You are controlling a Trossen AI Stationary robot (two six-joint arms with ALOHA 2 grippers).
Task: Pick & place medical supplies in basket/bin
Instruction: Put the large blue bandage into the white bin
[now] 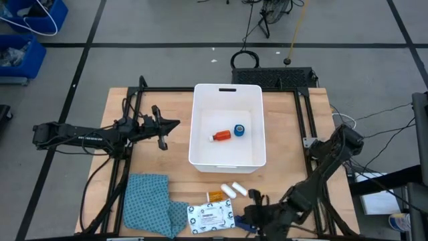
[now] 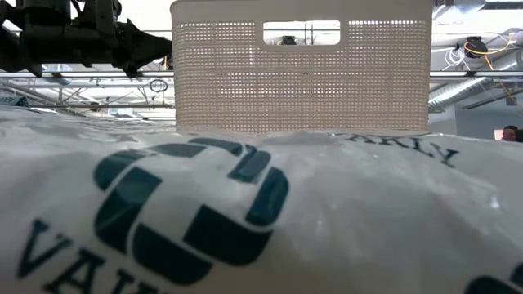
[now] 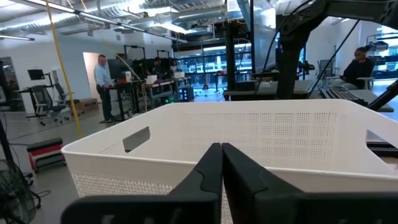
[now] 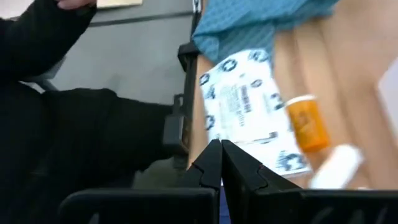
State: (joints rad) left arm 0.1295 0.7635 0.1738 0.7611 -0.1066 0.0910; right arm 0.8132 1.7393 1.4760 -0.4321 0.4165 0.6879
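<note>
The right end effector (image 4: pixel 221 163), fingers pressed together and empty, sits just before the white printed flat packet (image 4: pixel 249 106), with the orange pill bottle (image 4: pixel 306 122) and a blurred white cylinder (image 4: pixel 336 165) alongside. Across the bench (image 1: pixel 160 164), the left end effector (image 3: pixel 221 168), likewise closed and empty, faces the white rectangular plastic tub (image 1: pixel 197 134), whose wall hides the red bottle (image 1: pixel 221 136) and blue tape roll (image 1: pixel 239 130) from it.

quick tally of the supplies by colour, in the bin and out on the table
blue tape roll, in the bin: 1
red bottle, in the bin: 1
orange pill bottle, on the table: 1
white cylinders, on the table: 2
white printed packet, on the table: 1
blue item, on the table: 1
total: 7

Bottle (image 1: pixel 221 136) and tape roll (image 1: pixel 239 130) lie in tub (image 1: pixel 227 92).
</note>
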